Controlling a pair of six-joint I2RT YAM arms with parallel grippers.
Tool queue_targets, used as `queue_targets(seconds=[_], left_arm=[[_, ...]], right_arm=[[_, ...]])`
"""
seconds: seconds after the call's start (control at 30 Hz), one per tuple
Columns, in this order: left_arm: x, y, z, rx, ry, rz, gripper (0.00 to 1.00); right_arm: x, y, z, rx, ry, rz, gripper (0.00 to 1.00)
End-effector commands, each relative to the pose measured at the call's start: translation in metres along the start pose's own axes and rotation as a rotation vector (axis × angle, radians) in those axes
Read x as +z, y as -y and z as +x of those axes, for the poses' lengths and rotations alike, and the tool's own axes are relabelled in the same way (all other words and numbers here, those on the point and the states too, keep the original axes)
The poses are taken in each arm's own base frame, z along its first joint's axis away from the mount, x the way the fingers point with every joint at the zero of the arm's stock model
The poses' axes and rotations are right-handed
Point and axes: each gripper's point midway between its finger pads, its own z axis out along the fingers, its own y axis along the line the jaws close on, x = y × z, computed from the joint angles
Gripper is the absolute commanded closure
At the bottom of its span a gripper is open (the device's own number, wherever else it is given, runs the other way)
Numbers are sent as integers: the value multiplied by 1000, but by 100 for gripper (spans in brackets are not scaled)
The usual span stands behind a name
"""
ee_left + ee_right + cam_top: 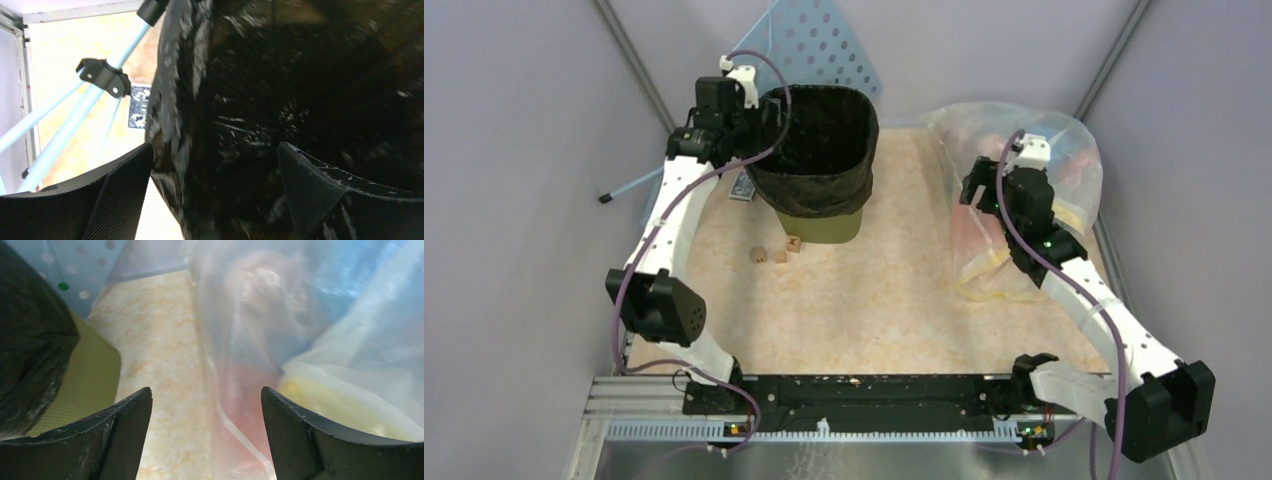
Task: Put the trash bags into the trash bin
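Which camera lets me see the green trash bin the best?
The top view. It shows the whole trash bin standing on the table, with the black bag folded over its rim. The right wrist view catches only a slice of its green side; the left wrist view is filled with black bag, no green.

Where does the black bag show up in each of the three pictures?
Top: bag upper centre, lining the bin, folded over its rim.
Left wrist: bag fills centre and right.
Right wrist: bag at far left, over the bin.
Shared landmark: the beige table, in all three.
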Motion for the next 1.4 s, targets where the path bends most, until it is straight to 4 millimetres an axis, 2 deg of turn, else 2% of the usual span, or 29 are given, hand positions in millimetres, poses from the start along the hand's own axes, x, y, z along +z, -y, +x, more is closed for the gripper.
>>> queue_targets(seconds=[0.0, 0.07, 0.1, 0.2, 0.33, 0.5, 0.6, 0.73, 0.83, 0.97, 1.03, 1.13, 1.27, 1.37], left_arm=[[-71, 20, -38, -19, 210, 99, 1], [-93, 20, -37, -29, 272, 95, 1], [-103, 19, -36, -36, 308, 92, 1], [-129, 14, -19, -76, 393, 69, 1], [-140, -4, 33, -188, 422, -16, 1], [-134, -24, 105, -339, 416, -112, 1], [-129, -39, 137, -435, 412, -195, 1], [-110, -49, 167, -486, 370, -254, 1], [-88, -43, 184, -511, 338, -220, 1], [-70, -22, 180, -437, 390, -75, 1], [-65, -18, 176, -411, 426, -41, 1], [-60, -24, 177, -372, 453, -72, 1], [-56, -38, 182, -302, 481, -148, 1], [-53, -38, 185, -210, 492, -145, 1]], right_arm=[[-17, 17, -24, 86, 166, -8, 21], [-27, 22, -23, 63, 222, -19, 21], [-30, 25, -15, 44, 235, -27, 21], [-43, 29, -12, 26, 287, -44, 21], [-45, 32, 12, -57, 234, -63, 20], [-44, 39, 42, -79, 199, -67, 19], [-45, 42, 55, -85, 225, -75, 18], [-49, 48, 66, -131, 292, -85, 16], [-53, 50, 72, -170, 348, -105, 16], [-57, 48, 78, -265, 446, -145, 16], [-55, 57, 76, -258, 486, -93, 16], [-40, 73, 81, -277, 447, 1, 16], [-13, 98, 97, -262, 359, 93, 16], [-2, 116, 107, -250, 337, 139, 16]])
